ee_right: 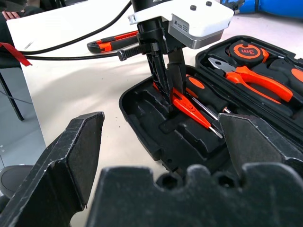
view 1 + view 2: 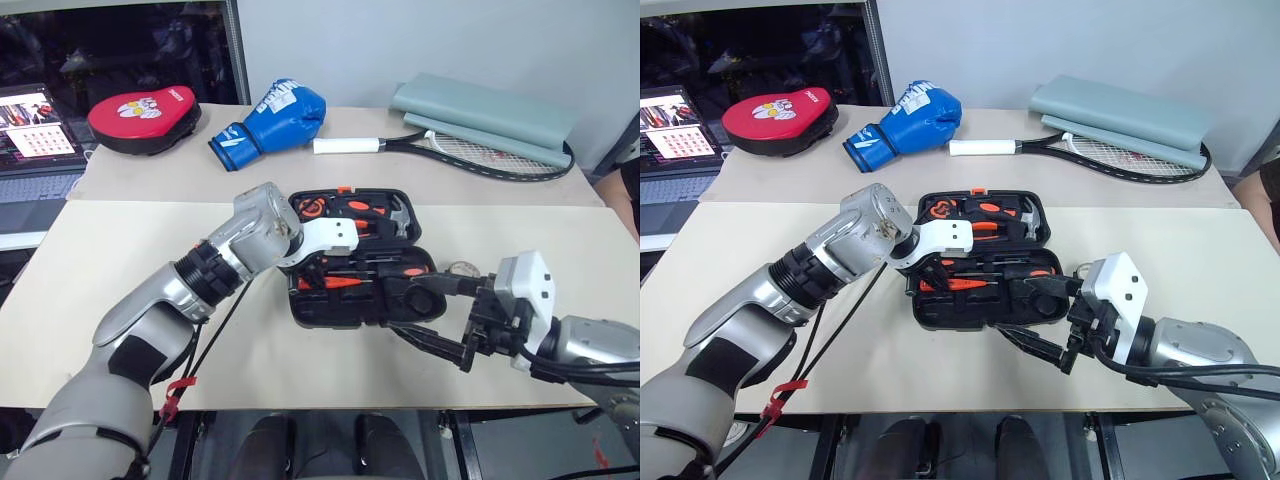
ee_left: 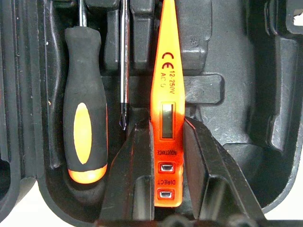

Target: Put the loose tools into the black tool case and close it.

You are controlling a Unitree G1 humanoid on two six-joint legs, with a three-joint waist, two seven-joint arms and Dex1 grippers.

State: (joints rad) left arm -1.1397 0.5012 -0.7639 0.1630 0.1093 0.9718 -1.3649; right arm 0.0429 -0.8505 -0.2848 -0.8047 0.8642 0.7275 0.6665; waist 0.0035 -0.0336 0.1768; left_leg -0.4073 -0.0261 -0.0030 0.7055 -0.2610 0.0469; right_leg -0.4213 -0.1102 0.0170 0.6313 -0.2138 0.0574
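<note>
The left wrist view shows print on the tester pen (image 3: 166,118): a CE mark, a voltage rating and a small display window. The pen is orange-red and slim, lying in a recess of the black tool case (image 2: 360,258), which sits open on the beige table (image 2: 120,250). The left gripper (image 3: 165,161) straddles the pen's butt end with narrow gaps on both sides, so the fingers (image 3: 130,161) look slackened rather than clamped. Beside the pen in the case lie a bare screwdriver shaft (image 3: 124,66) and an orange-and-black-handled screwdriver (image 3: 85,109).

The right wrist view shows an orange-and-black utility knife (image 1: 113,40) on the table beyond the case, and pliers (image 1: 251,75) and a tape measure (image 1: 246,49) in the lid half. The right gripper (image 2: 1040,320) hovers at the case's near corner, fingers spread wide, holding nothing.
</note>
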